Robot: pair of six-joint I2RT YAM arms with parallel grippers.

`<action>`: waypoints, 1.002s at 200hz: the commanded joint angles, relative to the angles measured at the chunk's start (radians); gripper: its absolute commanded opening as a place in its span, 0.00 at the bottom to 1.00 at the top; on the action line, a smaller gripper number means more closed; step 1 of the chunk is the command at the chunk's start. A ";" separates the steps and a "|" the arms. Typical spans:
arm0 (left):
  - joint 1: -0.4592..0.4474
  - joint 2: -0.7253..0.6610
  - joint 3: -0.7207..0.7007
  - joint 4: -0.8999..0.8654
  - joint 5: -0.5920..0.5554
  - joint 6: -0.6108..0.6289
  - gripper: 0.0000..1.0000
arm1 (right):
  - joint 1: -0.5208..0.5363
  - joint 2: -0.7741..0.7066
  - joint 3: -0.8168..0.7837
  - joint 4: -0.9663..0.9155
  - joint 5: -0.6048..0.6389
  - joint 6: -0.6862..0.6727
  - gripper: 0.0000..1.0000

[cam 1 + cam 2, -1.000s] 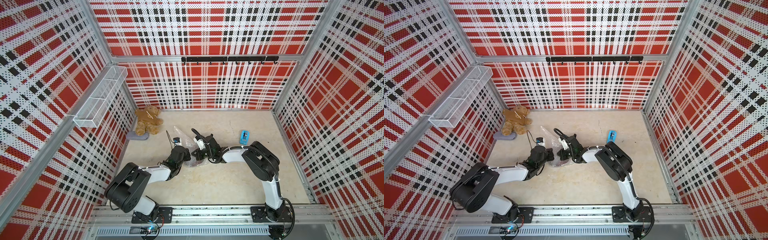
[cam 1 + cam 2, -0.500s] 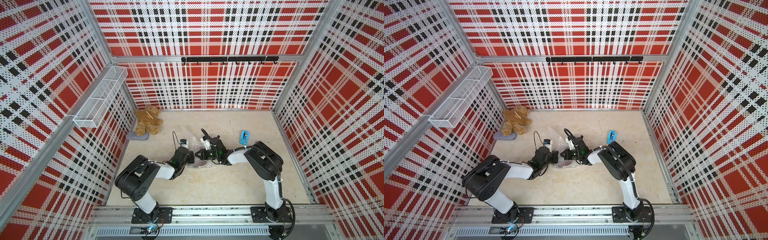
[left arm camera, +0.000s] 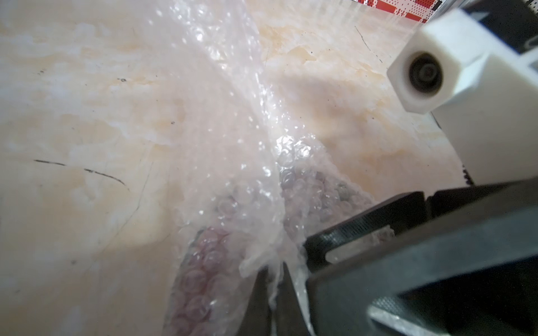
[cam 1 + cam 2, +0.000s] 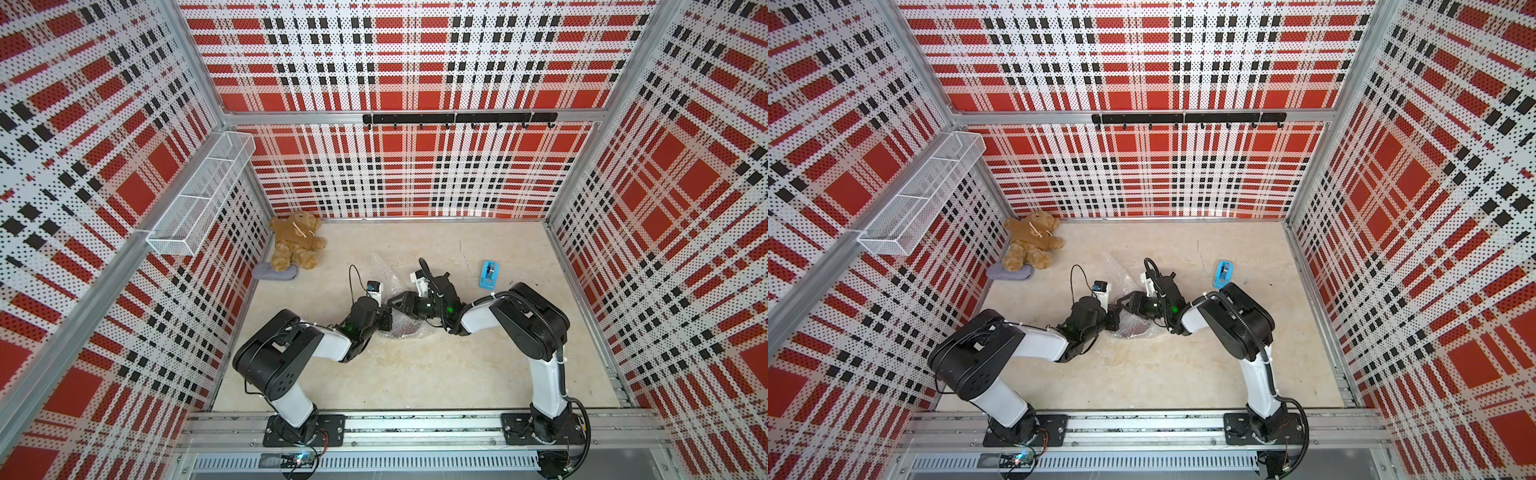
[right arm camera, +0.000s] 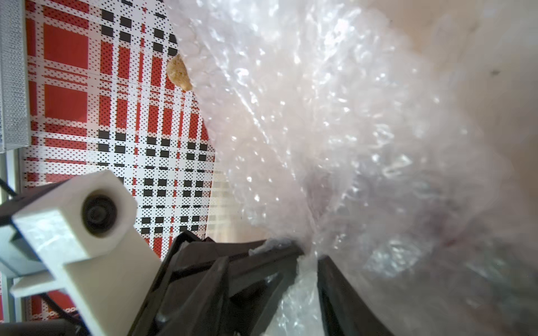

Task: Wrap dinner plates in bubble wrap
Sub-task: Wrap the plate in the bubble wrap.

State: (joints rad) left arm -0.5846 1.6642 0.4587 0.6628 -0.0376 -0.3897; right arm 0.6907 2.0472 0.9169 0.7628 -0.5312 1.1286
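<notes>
The left tool (image 3: 275,273) is clamped tight on a gathered edge of the bubble wrap (image 3: 233,116), its two jaws pressed together with the film squeezed between them. The right tool (image 5: 308,254) meets it almost tip to tip, its jaws a little apart with a fold of the same wrap bunched in the gap. We count two tools, and in both top views they sit low over the middle of the worktop (image 4: 415,374), the left tool (image 4: 384,321) just beside the right tool (image 4: 394,302). We count one plate (image 4: 405,328). It lies flat on the worktop directly under the tools and shows only as a dark-red patch through the bubbles. The left wrist view shows that reddish surface (image 3: 203,276) beneath the film. There is one sheet of wrap. It covers the plate, is pulled up into a ridge where the tools hold it, and trails away over the worktop (image 4: 384,274) toward the back wall. We cannot tell how far the wrap goes under the plate. Farther out, near the right arm, stands one blue tape dispenser (image 4: 489,274), well apart from the plate. In the far left corner lies one brown teddy bear (image 4: 296,245), its legs resting on one grey pad (image 4: 274,272). One white wire basket (image 4: 199,195) hangs on the left wall, and one black hook rail (image 4: 457,118) runs along the back wall.
</notes>
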 commanded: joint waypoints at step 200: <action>0.112 -0.330 -0.030 -0.079 0.211 -0.110 0.63 | 0.040 0.051 0.159 -0.527 0.140 -0.173 0.00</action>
State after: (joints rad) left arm -0.5709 1.4906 0.4149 0.5507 0.0673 -0.3927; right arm 0.7116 2.0666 1.1042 0.3271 -0.3996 0.9794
